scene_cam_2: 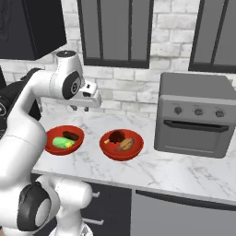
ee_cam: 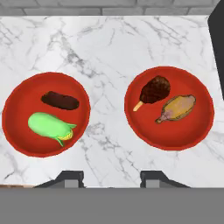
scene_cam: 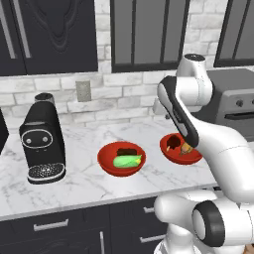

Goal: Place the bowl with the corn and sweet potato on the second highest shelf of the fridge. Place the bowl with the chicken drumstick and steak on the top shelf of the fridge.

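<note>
Looking down through the hand view, the bowl with the corn and sweet potato (ee_cam: 46, 114) sat on the left of the marble counter (ee_cam: 109, 52), the corn (ee_cam: 50, 127) lying nearer the camera with its yellow tip toward the middle, the dark sweet potato (ee_cam: 60, 100) behind it. To its right, just apart from it with bare marble between, stood the second red bowl (ee_cam: 169, 107) with the dark steak (ee_cam: 155, 89) and the tan chicken drumstick (ee_cam: 177, 108). The gripper (ee_cam: 111, 177) hung above the counter over the gap between the two bowls, so neither lay straight under it; the corn bowl was off to its left and the meat bowl to its right, about equally far. Its fingers (ee_cam: 70, 177) stood wide apart and touched nothing. In the right base view the gripper (scene_cam_2: 81, 109) hovered well above both bowls, well out from the brick wall. Reaching either rim would probably call for a sideways shift and then a descent. No fridge could be seen.
</note>
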Motion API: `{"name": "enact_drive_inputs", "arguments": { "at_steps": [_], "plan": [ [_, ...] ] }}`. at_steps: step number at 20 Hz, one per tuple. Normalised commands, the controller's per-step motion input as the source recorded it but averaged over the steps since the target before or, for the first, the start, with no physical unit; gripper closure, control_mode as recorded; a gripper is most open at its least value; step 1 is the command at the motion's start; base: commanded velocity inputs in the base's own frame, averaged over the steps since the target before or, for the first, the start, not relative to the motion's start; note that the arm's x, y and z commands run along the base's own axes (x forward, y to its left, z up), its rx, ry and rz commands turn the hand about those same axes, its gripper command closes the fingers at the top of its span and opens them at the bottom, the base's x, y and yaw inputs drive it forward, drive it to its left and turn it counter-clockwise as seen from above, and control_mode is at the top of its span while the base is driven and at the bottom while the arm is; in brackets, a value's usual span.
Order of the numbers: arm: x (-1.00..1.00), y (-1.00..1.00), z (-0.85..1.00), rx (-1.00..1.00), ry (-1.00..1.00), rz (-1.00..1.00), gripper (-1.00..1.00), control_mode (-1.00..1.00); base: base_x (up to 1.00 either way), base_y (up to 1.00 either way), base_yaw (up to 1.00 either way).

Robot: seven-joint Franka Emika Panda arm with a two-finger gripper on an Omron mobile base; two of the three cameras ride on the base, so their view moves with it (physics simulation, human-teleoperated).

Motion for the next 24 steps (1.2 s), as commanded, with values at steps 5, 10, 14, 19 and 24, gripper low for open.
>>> {"name": "enact_drive_inputs", "arguments": {
  "at_steps": [5,10,14,19,24],
  "plan": [
    [-0.13,-0.04,-0.01,0.02,0.0,-0.02,-1.0,-1.0,0.0,0.0,0.0],
    [-0.83,-0.92,-0.43,0.18,0.0,-0.32,-1.0,-1.0,0.0,0.0,0.0],
    [-0.46,-1.0,-0.66,0.19,0.11,-0.43,-1.0,-1.0,0.0,0.0,0.0],
    [-0.01,-0.77,-0.78,0.13,0.2,-0.49,-1.0,-1.0,0.0,0.0,0.0],
    [0.37,-0.21,-0.62,0.05,0.12,-0.27,-1.0,-1.0,0.0,0.0,0.0]
  ]
}}
